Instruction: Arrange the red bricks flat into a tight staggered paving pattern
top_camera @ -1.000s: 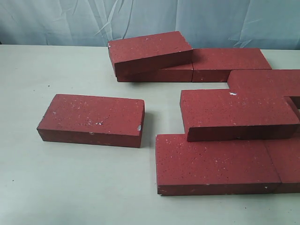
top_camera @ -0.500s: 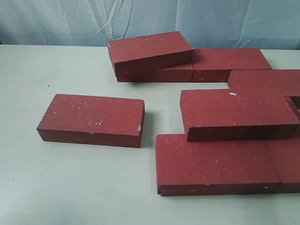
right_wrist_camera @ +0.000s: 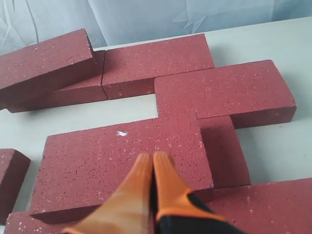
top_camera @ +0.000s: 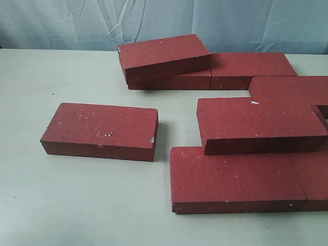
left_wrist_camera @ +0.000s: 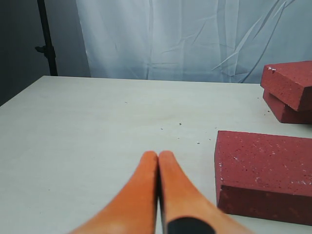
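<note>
Left gripper (left_wrist_camera: 158,157) and right gripper (right_wrist_camera: 152,158) are both pinched together, holding nothing. Red bricks (top_camera: 241,177) cluster at the right of the table (top_camera: 77,205). A lone brick (top_camera: 100,130) lies flat at left, and a tilted brick (top_camera: 164,55) rests on the far row.

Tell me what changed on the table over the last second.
Nothing visibly changed. The lone brick sits apart on the left, the tilted brick leans on another at the back, and the raised brick rests on top of others, all as before. Neither arm shows in the exterior view. The left gripper and right gripper are shut, holding nothing.
</note>
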Controlling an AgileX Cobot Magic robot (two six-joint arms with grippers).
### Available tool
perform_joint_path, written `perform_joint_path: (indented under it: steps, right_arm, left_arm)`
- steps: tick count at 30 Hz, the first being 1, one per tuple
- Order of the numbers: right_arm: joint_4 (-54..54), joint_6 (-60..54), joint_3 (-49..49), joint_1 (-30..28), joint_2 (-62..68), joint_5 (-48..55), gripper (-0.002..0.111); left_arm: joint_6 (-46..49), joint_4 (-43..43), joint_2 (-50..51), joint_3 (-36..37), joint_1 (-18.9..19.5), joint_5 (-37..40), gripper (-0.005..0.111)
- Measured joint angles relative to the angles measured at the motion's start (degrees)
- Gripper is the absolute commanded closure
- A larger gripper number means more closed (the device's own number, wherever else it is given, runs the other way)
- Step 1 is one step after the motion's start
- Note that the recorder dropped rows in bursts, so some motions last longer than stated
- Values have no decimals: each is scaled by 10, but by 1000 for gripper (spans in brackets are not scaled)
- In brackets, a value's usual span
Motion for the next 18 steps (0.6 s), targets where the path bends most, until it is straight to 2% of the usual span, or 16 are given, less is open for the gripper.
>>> perform_joint_path:
  steps: [10, 14, 18]
  right_arm:
    - [7, 0, -1, 0, 0, -7, 109]
    - [7, -1, -1, 0, 0, 0, 109]
    - [7, -2, -1, 0, 3, -2, 109]
  left_arm:
    - [0, 0, 0, 0, 0, 0, 107]
    - [0, 26, 0, 0, 0, -6, 107]
    - [0, 31, 0, 0, 0, -65, 107]
